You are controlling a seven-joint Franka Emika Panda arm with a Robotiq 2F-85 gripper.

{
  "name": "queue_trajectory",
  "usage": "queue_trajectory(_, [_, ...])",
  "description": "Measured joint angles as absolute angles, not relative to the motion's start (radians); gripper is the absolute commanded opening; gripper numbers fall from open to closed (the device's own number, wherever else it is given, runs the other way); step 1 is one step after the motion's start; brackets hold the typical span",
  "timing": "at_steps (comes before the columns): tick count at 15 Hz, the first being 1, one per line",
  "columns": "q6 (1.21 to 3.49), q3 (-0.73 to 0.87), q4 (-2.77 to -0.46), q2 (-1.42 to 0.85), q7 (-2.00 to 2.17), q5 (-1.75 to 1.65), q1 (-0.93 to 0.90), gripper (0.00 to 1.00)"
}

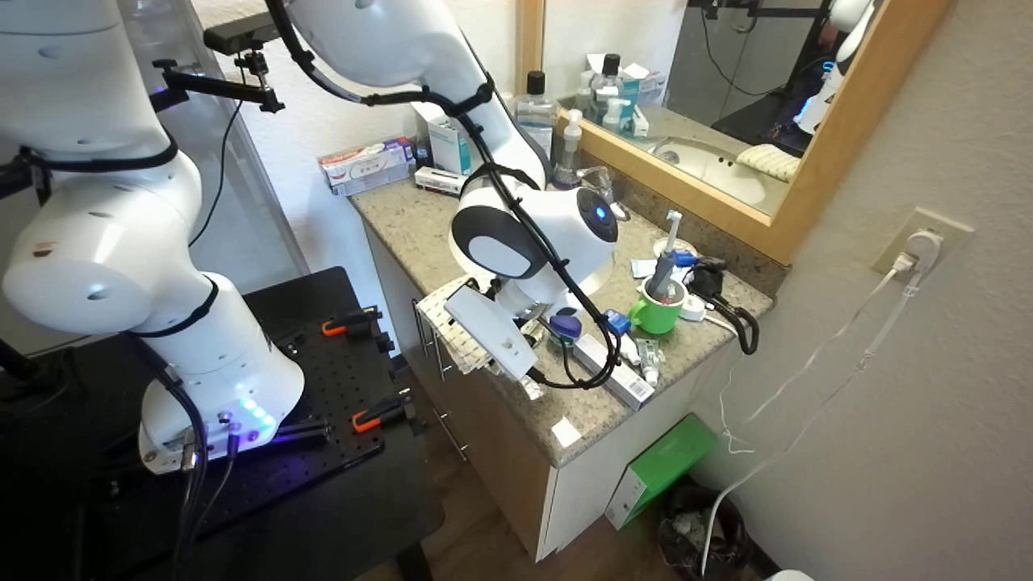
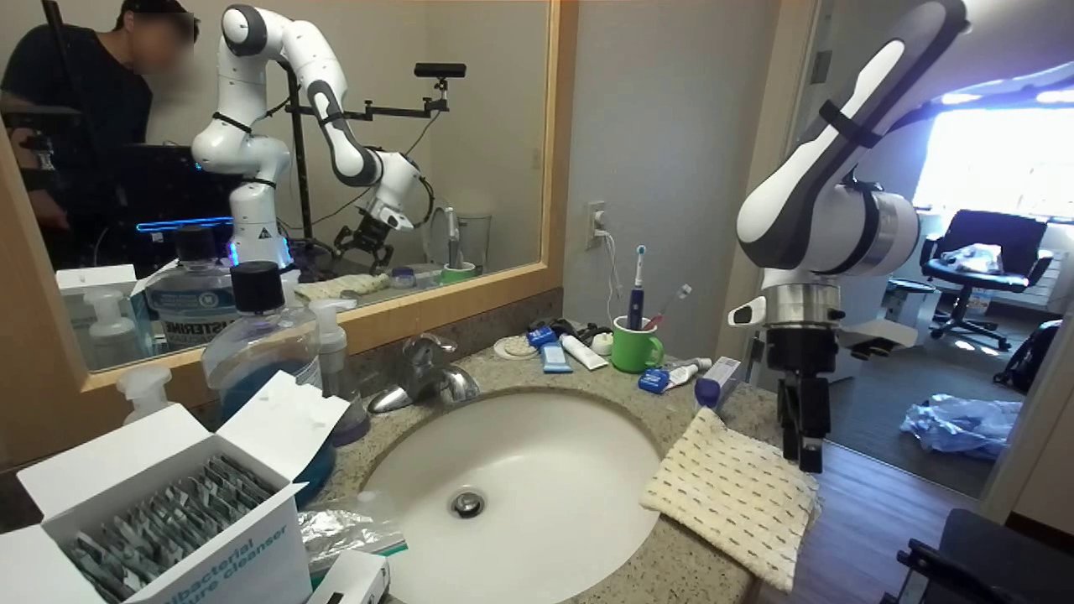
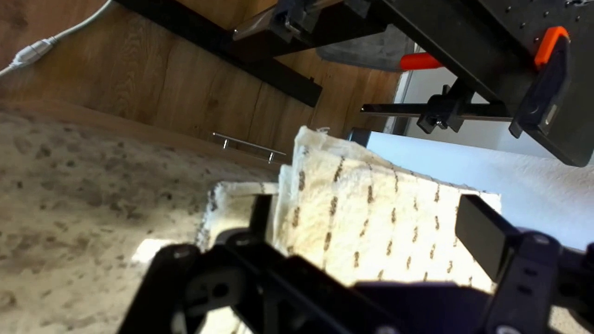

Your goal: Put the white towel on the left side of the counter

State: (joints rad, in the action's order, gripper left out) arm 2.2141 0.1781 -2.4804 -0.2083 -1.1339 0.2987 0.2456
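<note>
The white towel (image 2: 738, 495) is a cream-white cloth with rows of brown dashes. It lies folded and flat beside the sink, and one end hangs past the counter's front edge; it also shows in an exterior view (image 1: 454, 327) and in the wrist view (image 3: 366, 208). The counter (image 1: 403, 216) is beige speckled stone; a bare part shows in the wrist view (image 3: 79, 222). My gripper (image 2: 803, 453) points down at the towel's outer edge. In the wrist view the gripper (image 3: 371, 222) is open, with towel visible between its fingers. Whether the fingertips touch it I cannot tell.
The white oval sink (image 2: 570, 478) and chrome faucet (image 2: 428, 373) are beside the towel. A green mug (image 2: 633, 346), tubes and a long box (image 1: 613, 371) stand near. An open white box (image 2: 168, 503) and mouthwash bottle (image 2: 260, 335) occupy the opposite end. A mirror (image 2: 336, 151) backs the counter.
</note>
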Motion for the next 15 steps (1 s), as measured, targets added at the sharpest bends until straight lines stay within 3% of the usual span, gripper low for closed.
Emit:
queue_trajectory(3, [2.216, 0.167, -2.488, -0.208, -1.154, 0.312, 0.246, 0.49])
queue_trajectory(4, [2.219, 0.165, -2.491, -0.208, -1.155, 0.313, 0.246, 0.64])
queue_trajectory(5, [2.223, 0.163, -2.494, -0.208, -1.155, 0.314, 0.246, 0.38])
queue_trajectory(6, [2.23, 0.162, -2.497, -0.208, -1.155, 0.314, 0.246, 0.37])
queue_trajectory(10, [2.246, 0.162, -2.503, -0.208, -1.155, 0.314, 0.246, 0.05])
queue_trajectory(12, [2.249, 0.162, -2.504, -0.208, -1.155, 0.314, 0.246, 0.0])
queue_trajectory(15, [2.25, 0.162, -2.508, -0.204, -1.155, 0.314, 0.251, 0.01])
